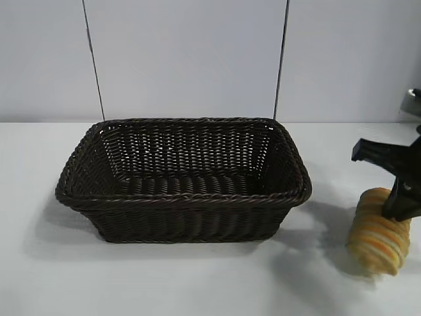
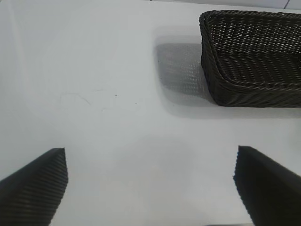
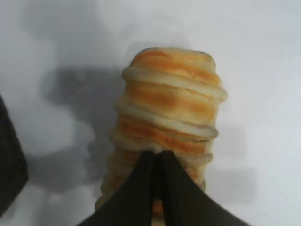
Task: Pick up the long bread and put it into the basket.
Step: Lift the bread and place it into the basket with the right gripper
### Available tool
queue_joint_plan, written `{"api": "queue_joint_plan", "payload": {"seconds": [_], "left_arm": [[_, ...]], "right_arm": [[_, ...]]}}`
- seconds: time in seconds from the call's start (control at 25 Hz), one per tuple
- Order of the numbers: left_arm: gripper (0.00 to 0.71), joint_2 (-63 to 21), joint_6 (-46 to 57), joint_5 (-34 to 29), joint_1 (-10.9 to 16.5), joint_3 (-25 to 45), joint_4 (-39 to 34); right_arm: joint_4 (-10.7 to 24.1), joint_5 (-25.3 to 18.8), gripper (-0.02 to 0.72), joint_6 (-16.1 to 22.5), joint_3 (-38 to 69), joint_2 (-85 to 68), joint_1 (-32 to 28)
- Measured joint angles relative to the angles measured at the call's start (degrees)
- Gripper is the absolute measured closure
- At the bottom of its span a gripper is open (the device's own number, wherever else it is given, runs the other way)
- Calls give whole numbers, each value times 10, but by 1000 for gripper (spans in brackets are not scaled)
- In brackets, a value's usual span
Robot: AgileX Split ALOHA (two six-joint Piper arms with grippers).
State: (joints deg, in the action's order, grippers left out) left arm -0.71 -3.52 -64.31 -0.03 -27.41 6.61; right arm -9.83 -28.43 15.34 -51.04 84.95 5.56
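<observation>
The long bread (image 1: 378,230), striped orange and pale yellow, is at the far right of the table, to the right of the dark brown woven basket (image 1: 184,197). My right gripper (image 1: 400,205) holds it and is lifting it off the table. In the right wrist view the gripper (image 3: 157,155) has its fingers pressed together on a ridge of the bread (image 3: 171,103), whose shadow falls apart from it on the table. My left gripper (image 2: 150,160) is open and empty over bare table, with a corner of the basket (image 2: 249,89) ahead of it. The left arm is out of the exterior view.
The white table (image 1: 52,276) runs back to a pale wall with two thin dark vertical lines (image 1: 93,59). The basket holds nothing that shows.
</observation>
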Motion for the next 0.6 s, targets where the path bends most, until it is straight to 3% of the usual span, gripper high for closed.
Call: {"api": "queue_joint_plan", "payload": {"seconds": [0.12,0.28,0.6], "left_arm": [[15,0,0,0,0,0,0],[15,0,0,0,0,0,-1],[15,0,0,0,0,0,-1]], "right_arm": [[-1,-36,680,-9,-45,-2,0],[-29,-55,680,-48,-96,-2,10],[-43,-55,680,-64,-189,53,117]]}}
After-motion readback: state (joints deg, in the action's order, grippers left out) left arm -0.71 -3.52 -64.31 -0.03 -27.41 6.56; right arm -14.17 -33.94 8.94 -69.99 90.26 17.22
